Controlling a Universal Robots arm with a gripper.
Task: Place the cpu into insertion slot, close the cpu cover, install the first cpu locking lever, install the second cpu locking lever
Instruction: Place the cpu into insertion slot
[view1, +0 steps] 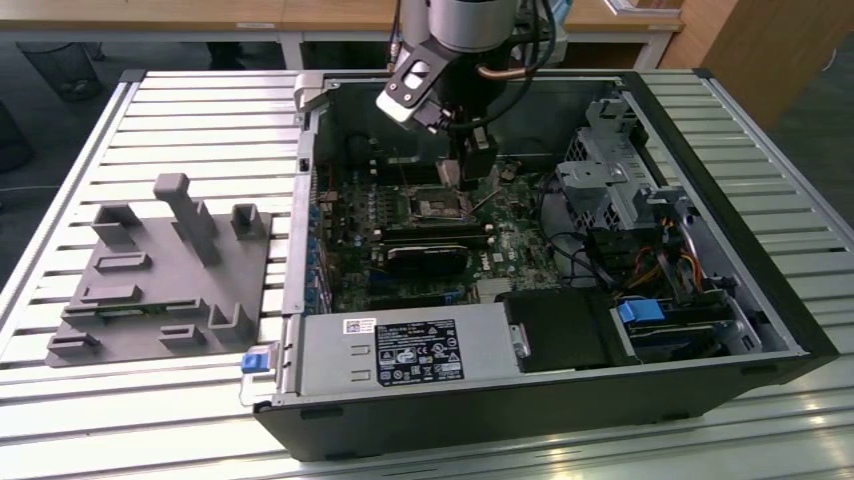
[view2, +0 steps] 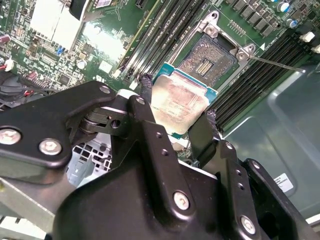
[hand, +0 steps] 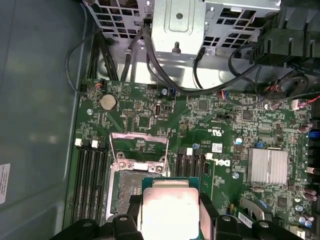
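Second wrist view: flat square cpu (view2: 179, 102), pale matte metal top, green rim.
Gripper: black gripper (view2: 177, 106) clamped on the cpu's opposite edges.
Place: held over the square black insertion slot (view2: 207, 55), unseated.
Cover: thin silvery cpu cover (hand: 139, 147) stands open.

Table (view1: 174, 110): pale metal slats.
Case (view1: 534, 425): black, lying on its side on the table, open side up.
Jig (view1: 160, 275): grey, with upright posts and low slots, on the table just beside the case at the exterior view's left.
Power supply (view1: 400, 350): grey box with a label, against the near case wall. There is a blue latch (view1: 254, 362) at its outer corner.
Black block (view1: 567, 328): beside the power supply, at the exterior view's right. A blue tab (view1: 643, 312) sits just past it.
Drive cage (hand: 180, 25): silver, perforated. Black cables (hand: 165, 75) run from it to the board.
Board (hand: 210, 115): green. It carries a coin cell (hand: 107, 102), a ribbed heatsink (hand: 268, 166) and long black RAM slots (hand: 90, 170).
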